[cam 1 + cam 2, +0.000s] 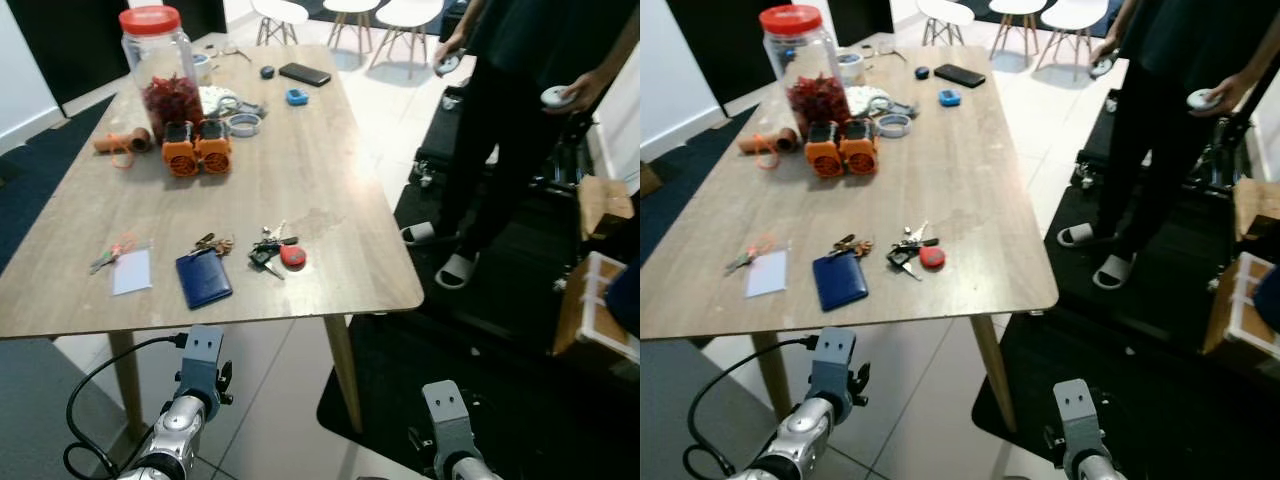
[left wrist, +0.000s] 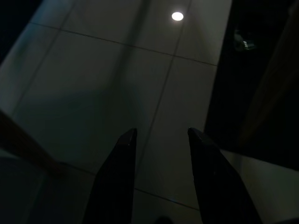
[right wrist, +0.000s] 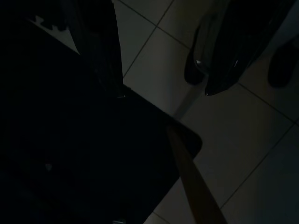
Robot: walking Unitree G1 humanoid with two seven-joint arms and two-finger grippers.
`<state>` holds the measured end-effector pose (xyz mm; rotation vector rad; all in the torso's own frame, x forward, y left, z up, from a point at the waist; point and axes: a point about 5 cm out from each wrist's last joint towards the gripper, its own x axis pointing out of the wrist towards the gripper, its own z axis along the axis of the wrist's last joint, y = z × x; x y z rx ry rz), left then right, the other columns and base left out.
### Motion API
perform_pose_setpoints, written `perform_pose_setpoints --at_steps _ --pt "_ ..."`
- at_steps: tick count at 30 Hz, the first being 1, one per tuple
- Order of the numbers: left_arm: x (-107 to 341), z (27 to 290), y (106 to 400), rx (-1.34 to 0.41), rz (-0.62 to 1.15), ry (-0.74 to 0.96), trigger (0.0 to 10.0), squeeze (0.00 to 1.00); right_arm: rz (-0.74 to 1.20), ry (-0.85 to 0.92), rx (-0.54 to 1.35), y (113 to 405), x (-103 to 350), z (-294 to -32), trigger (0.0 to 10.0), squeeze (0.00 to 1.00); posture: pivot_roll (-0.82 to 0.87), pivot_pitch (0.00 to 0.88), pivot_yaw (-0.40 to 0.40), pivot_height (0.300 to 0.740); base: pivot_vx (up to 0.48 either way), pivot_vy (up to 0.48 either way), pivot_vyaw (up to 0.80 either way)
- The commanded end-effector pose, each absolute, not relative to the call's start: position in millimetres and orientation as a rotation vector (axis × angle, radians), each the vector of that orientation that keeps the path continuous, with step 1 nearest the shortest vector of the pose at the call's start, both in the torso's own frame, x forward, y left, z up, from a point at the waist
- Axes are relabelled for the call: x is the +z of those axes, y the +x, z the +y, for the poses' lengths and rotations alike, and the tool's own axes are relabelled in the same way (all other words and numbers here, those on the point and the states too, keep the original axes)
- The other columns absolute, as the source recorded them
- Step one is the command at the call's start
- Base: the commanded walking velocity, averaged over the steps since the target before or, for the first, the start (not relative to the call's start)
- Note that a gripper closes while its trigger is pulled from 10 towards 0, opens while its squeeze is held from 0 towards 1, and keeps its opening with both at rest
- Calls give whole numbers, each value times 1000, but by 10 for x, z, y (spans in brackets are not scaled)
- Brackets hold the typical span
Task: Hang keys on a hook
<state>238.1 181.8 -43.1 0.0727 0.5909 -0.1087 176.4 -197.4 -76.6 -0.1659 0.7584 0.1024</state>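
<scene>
The keys (image 1: pixel 276 252), a dark bunch with a red fob, lie flat on the wooden table (image 1: pixel 330 170) near its front edge, toward the right corner, just beside a second small bunch (image 1: pixel 212 243) and a blue wallet (image 1: pixel 203 278), with a white card (image 1: pixel 131 271) farther left. No hook can be made out from here, so as I read it the job hasn't started: first comes the pickup. Both arms hang low below the table edge. The left tool (image 2: pixel 159 144) points down at the tiled floor (image 2: pixel 117 84), its two black fingers spread with a clear gap and nothing between them; the right tool (image 3: pixel 159 70) is over the dark mat (image 3: pixel 70 154) and tiles, fingers apart and empty too. To do this well, I'd bring the nearer arm up over the table edge and come down on the red fob or the ring rather than the loose blades, since a flat bunch tends to slide and fan out. Keep clear of the wallet and the neighbouring bunch. A person (image 1: pixel 530 90) stands on the right holding controllers, well apart. The jar (image 1: pixel 158 60) and orange pieces (image 1: pixel 196 152) at the far end are out of the way.
</scene>
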Motion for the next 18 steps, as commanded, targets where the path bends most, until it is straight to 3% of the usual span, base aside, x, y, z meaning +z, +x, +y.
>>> perform_pose_setpoints --at_steps 1,13,18 --pt "-458 1811 2346 -119 607 86 10000 0 781 -157 99 1724 -795 -1948 10000 0 33 47 -28 740 0 0 0" --pt "-474 1824 2301 -126 597 116 10000 0 826 -152 31 1498 -866 -2081 10000 0 22 48 -27 740 0 0 0" --pt "-397 2176 2250 -149 554 113 10000 0 809 -153 11 1494 -851 -2126 10000 0 22 52 -30 740 0 0 0"
